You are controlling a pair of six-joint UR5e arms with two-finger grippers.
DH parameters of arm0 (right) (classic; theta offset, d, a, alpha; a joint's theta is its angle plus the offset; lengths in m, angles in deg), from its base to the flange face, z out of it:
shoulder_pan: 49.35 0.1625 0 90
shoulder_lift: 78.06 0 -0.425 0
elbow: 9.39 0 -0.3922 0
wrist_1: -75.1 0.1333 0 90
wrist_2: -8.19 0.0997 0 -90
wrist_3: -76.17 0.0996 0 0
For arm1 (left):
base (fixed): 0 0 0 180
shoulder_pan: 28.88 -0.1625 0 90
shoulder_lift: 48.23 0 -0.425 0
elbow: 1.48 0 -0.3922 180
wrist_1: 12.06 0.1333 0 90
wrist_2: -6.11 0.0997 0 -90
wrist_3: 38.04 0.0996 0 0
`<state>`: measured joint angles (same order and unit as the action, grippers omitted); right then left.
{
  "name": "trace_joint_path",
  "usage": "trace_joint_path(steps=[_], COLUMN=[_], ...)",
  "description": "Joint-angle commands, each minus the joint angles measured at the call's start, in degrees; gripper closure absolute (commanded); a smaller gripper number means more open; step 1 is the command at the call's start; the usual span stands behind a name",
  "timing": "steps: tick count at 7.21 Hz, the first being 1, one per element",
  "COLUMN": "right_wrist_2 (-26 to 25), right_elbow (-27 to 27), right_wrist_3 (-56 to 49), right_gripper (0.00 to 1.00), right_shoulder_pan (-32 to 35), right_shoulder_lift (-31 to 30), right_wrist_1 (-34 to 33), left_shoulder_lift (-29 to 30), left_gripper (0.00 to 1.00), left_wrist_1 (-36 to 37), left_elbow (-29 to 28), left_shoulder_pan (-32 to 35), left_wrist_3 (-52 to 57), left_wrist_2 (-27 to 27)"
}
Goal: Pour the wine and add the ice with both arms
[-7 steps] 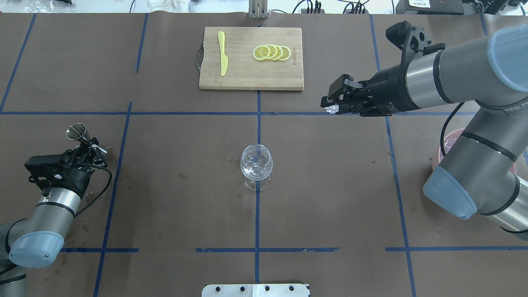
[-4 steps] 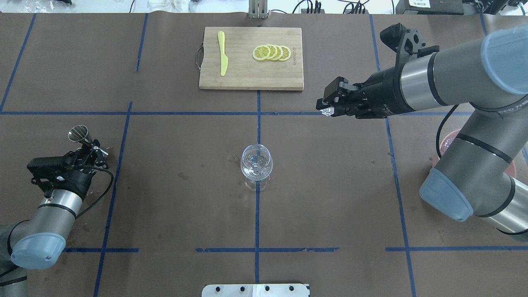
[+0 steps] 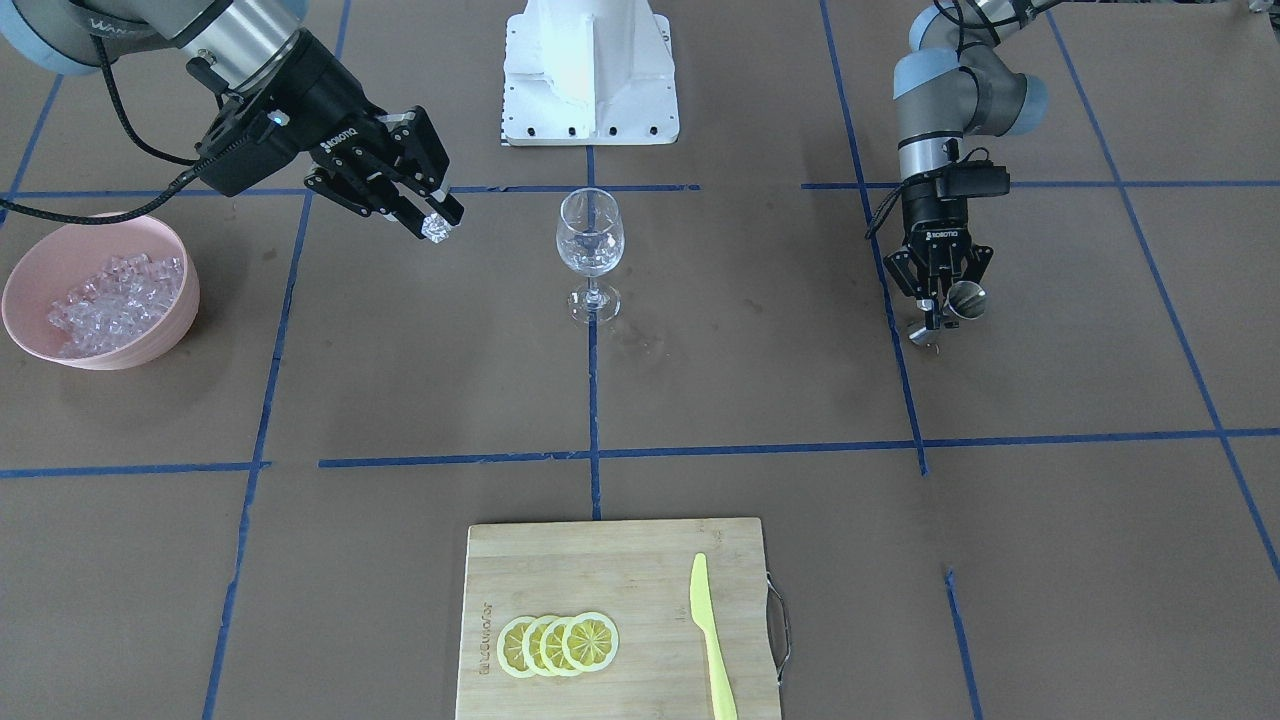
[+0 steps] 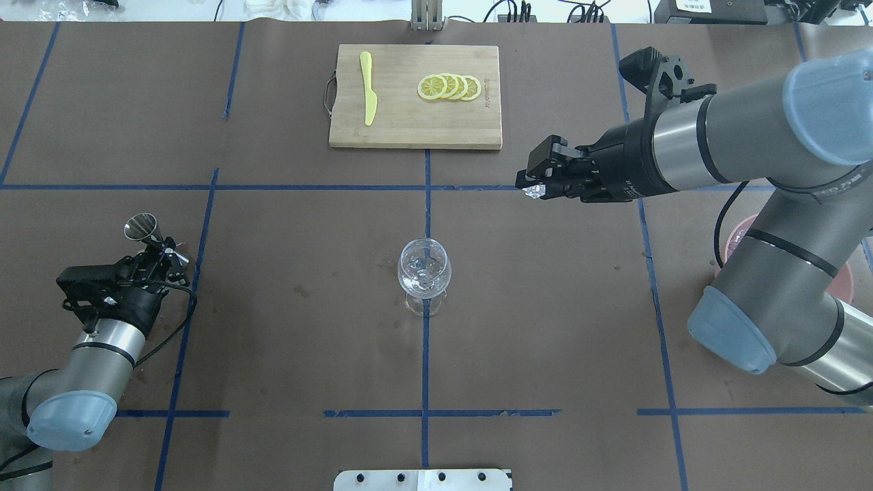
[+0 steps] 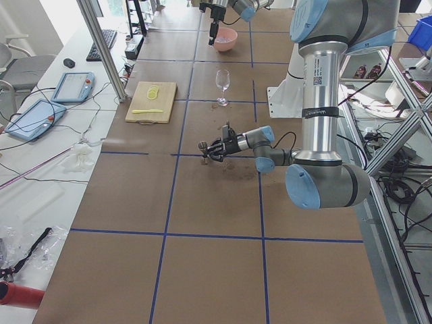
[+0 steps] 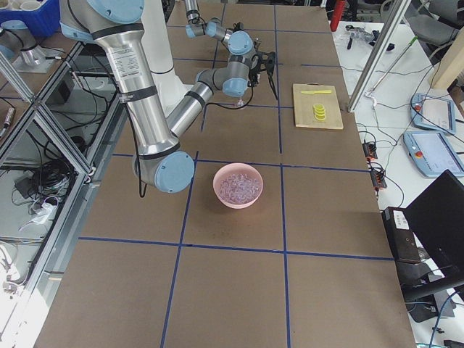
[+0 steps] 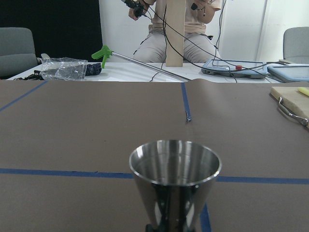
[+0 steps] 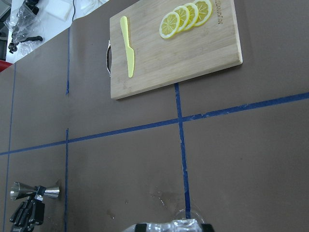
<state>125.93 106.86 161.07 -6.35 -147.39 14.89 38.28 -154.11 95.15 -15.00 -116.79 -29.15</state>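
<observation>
- The right gripper (image 4: 530,185) has slid a little further in from the table's (image 4: 273,327) right end toward the middle tape line, carrying its ice cube (image 4: 533,192) with it.
- It now hangs above the table, on the far side of the wine glass (image 4: 423,269) and to its right, well apart from it.
- The left gripper (image 4: 166,255) has drifted slightly inward from the left end and toward the robot's edge, and the jigger (image 4: 141,227) has moved with it.
- The glass, the cutting board (image 4: 415,95) and everything on the board lie where they did.
- Count: two arms, one wine glass at the table's middle, one cutting board at the middle of the far edge, four overlapping lemon slices (image 4: 450,87) and one yellow knife (image 4: 369,88) on it.
- One pink bowl (image 3: 130,352) stands near the right end, holding a heap of ice (image 3: 115,295) too many to count.
- There is one steel jigger and one loose ice cube.
- Right gripper: fingers drawn narrow, pinching the single cube between their tips.
- Left gripper: closed around the jigger's waist, holding it tilted above the table near the left end, one cup mouth pointing away from the wrist.
</observation>
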Motion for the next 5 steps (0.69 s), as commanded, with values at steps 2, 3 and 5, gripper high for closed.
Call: trace_joint_path(steps=[2,3,5], right_wrist_2=[-1.54,-1.63,-2.06], right_elbow=[-0.06,-0.06,-0.06], right_wrist_3=[0.00,0.00,0.00], right_gripper=[1.00,1.00,1.00], right_shoulder_pan=[-1.34,-1.69,-2.74], right_shoulder_lift=[0.86,0.95,1.90], right_wrist_1=[-0.08,-0.08,-0.25], left_shoulder_lift=[0.15,0.15,0.07], left_gripper=[0.57,0.40,0.28], left_wrist_1=[0.01,0.01,0.01], left_elbow=[0.31,-0.04,-0.13], left_shoulder_pan=[-0.16,-0.16,-0.16], left_wrist_3=[0.35,0.53,0.62], left_wrist_2=[-0.25,-0.16,-0.16])
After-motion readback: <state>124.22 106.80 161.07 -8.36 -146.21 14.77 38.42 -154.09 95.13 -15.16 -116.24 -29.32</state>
